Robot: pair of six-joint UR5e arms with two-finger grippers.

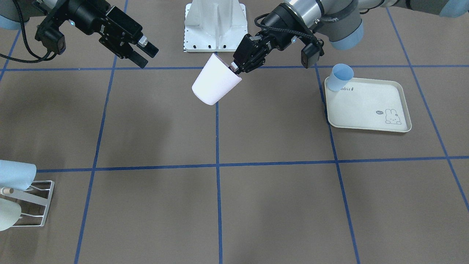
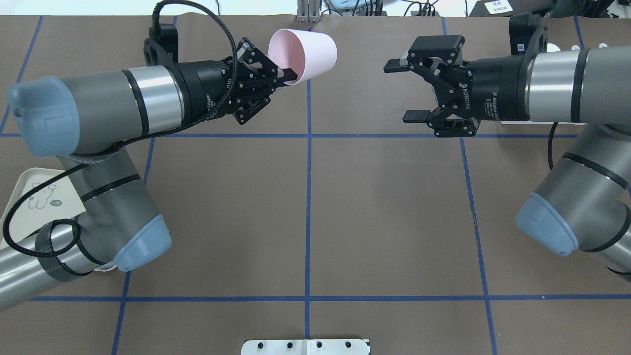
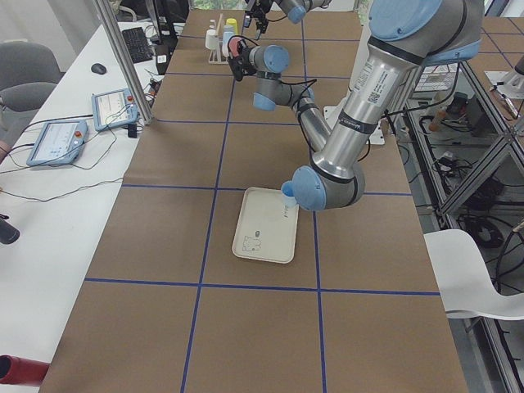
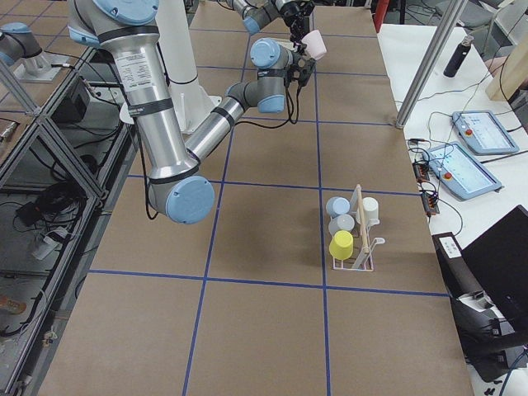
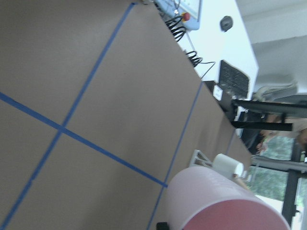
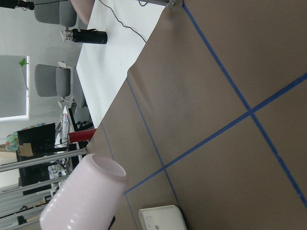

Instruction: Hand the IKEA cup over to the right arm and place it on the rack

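Note:
The pale pink IKEA cup point(image 2: 308, 54) hangs tilted in the air above the table's middle, mouth toward my left arm. My left gripper point(image 2: 288, 76) is shut on its rim, one finger inside; it also shows in the front view point(image 1: 234, 68), with the cup point(image 1: 214, 86) below it. My right gripper point(image 2: 399, 90) is open and empty, facing the cup's base a short gap to its right; it also shows in the front view point(image 1: 148, 57). The white wire rack point(image 4: 355, 247) stands far off on the right side, holding several cups; its edge shows in the front view point(image 1: 36, 205).
A cream rabbit-print tray point(image 1: 366, 106) lies on the left arm's side with a pale blue cup point(image 1: 339, 77) at its corner. The white robot base plate point(image 1: 215, 25) sits at the table's middle near edge. Blue tape lines grid the brown table.

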